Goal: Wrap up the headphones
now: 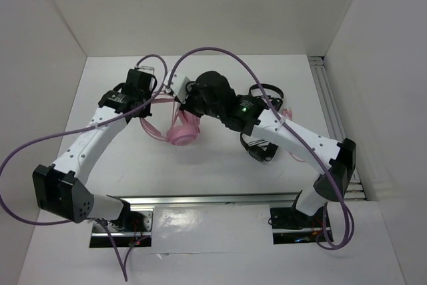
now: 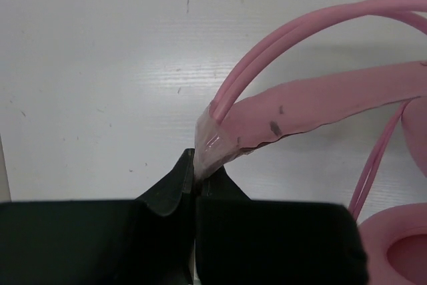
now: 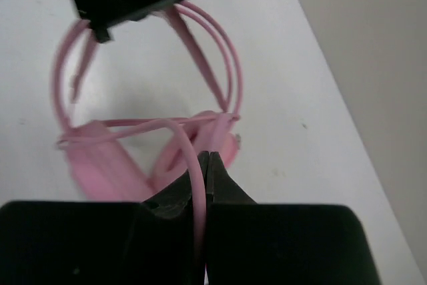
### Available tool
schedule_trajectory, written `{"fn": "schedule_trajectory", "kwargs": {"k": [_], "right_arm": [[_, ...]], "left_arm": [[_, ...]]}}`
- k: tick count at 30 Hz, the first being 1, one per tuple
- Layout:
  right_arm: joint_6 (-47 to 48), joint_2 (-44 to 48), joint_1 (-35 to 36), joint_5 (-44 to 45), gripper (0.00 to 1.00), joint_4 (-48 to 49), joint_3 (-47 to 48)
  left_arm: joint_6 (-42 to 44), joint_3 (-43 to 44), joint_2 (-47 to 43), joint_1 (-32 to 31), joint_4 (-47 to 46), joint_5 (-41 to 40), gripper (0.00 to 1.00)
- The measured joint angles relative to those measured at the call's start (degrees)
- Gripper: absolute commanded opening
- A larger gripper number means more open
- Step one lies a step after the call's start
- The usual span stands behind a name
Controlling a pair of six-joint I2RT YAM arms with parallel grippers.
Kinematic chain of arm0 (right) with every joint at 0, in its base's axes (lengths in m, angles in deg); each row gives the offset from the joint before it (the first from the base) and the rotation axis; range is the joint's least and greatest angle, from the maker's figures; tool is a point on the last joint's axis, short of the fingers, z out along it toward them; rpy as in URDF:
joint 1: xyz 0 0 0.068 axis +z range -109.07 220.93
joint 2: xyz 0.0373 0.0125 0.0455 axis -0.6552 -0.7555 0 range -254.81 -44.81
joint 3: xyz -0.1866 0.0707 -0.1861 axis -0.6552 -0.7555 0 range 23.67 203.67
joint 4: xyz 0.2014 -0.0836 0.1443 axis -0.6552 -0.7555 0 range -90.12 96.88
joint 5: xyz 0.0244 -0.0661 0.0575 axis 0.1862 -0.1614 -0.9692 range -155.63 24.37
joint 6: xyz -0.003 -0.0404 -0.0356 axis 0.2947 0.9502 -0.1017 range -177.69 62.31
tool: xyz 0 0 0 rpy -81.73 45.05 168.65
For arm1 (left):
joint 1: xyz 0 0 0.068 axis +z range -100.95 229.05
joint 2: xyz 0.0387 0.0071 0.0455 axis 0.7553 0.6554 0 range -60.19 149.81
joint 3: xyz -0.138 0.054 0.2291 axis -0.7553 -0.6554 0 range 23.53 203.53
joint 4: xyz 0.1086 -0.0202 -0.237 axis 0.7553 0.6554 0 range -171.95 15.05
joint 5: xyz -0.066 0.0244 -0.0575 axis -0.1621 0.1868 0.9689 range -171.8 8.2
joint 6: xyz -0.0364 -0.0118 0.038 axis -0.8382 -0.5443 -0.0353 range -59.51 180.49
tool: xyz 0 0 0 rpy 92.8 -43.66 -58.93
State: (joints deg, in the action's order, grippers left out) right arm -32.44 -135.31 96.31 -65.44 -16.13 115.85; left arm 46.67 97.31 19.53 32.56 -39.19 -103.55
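The headphones [image 1: 183,133] hung in the air between the arms. The left arm's jaws clamped the headband [image 2: 320,101] on their left; the right arm's jaws pinched the cable [image 3: 191,148] just behind. A second headset [image 1: 260,150] lay to the right.

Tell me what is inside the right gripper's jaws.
The thin pink cable of the large pink over-ear headphones is pinched in the shut right gripper. Its run further down shows in front of the black fingers.

The left arm [image 1: 90,141] and the right arm [image 1: 300,139] are reaching inward over the white counter [image 1: 220,171], converging on the pink headphones [image 1: 183,133] between their wrists. A black headset [image 1: 259,149] is lying beneath the right arm.
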Motion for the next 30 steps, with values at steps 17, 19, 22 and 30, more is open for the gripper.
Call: {"fn": "schedule_trajectory", "kwargs": {"k": [17,19,22,30], "right_arm": [[4.9,1.5,-6.4,9.0,0.0,15.0,-10.5],[3.0,1.1,-8.9,5.9,0.08,16.7,-11.2],[-0.4,0.1,-13.3,-1.7,0.14,18.4,-12.0],[-17.4,-9.3,-21.7,-29.7,0.41,30.0,-12.5]], "left_arm": [[4.6,-0.1,-4.9,-10.7,2.4,9.6,0.0],[4.4,0.8,-7.2,-11.8,3.0,12.3,0.0],[4.5,5.2,-10.0,-12.6,4.0,15.6,0.0],[4.2,23.9,-12.3,-13.4,11.5,19.8,0.0]]}}
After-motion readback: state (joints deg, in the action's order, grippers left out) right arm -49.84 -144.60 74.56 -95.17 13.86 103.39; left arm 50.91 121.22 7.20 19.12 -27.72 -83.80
